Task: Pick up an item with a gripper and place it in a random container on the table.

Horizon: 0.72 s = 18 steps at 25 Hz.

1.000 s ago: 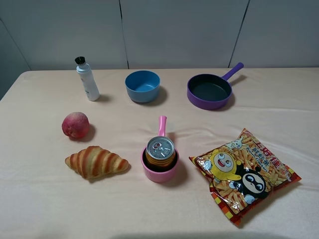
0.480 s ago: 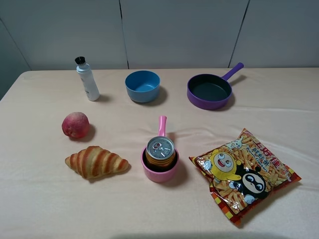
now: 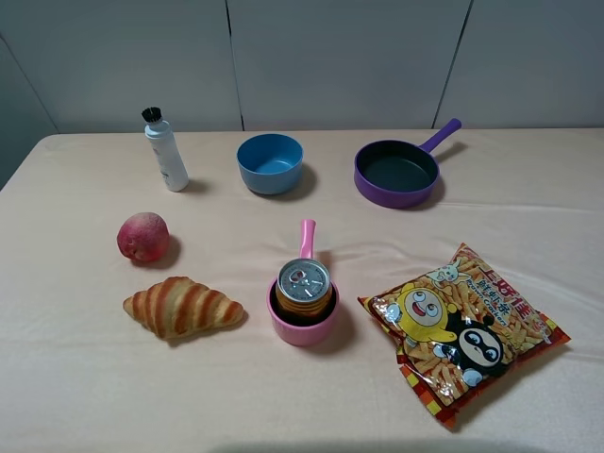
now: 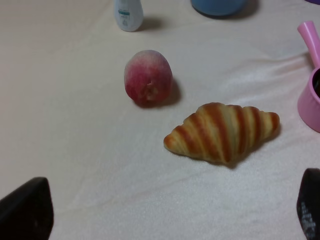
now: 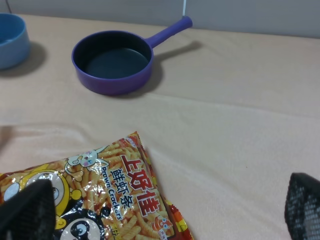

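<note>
1. Exterior high: can [image 3: 304, 286] stands upright inside the pink saucepan [image 3: 302, 326], silver top up; pan handle points toward the far side of the table [image 3: 85, 377]. Croissant [image 3: 182, 306] just left of the pan, peach [image 3: 143, 236] beyond it, snack bag [image 3: 460, 331] on the right. Back row: white bottle [image 3: 165, 151], blue bowl [image 3: 270, 162], purple frying pan [image 3: 398, 170]. No arm or gripper visible here.
2. Left wrist: left gripper [image 4: 170, 212] spread wide, only the dark fingertips [image 4: 27, 210] show at the frame corners, nothing between them. Croissant [image 4: 223, 131] and peach [image 4: 148, 77] lie ahead on the cloth; saucepan edge [image 4: 311, 100] at the side.
3. Right wrist: right gripper [image 5: 165, 207] also wide apart, empty, fingertips [image 5: 27, 212] over the snack bag [image 5: 100, 195]. Purple frying pan [image 5: 112, 62] farther off, blue bowl [image 5: 11, 40] at the edge.
</note>
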Available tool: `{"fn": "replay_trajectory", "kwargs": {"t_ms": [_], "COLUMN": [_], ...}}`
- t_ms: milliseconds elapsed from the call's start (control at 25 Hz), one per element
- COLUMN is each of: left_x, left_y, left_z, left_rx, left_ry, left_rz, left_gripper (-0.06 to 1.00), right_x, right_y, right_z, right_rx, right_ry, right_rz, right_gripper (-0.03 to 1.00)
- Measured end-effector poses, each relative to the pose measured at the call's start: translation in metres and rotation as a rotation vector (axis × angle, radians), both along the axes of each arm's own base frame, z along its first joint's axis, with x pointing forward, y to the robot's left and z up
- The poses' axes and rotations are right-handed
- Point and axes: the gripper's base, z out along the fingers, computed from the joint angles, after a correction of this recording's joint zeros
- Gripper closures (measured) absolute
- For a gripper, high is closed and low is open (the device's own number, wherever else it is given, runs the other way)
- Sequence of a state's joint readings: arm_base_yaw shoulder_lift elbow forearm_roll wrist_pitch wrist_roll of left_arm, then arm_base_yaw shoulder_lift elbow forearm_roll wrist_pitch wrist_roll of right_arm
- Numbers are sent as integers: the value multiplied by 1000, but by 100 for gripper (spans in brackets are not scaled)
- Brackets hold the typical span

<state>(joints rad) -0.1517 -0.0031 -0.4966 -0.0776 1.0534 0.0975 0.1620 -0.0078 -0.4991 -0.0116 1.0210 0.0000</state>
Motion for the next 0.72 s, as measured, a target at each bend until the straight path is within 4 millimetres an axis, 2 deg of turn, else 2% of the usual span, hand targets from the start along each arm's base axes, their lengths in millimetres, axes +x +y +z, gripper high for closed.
{"fn": "replay_trajectory", "kwargs": {"t_ms": [720], "left_x": [0], "left_y": [0], "left_z": [0], "left_rx": [0], "left_ry": [0], "left_rz": [0], "left_gripper": [-5], "right_x": [0], "right_y": [0], "right_z": [0], "right_rx": [0], "right_ry": [0], "right_rz": [0], "right_gripper": [27]}}
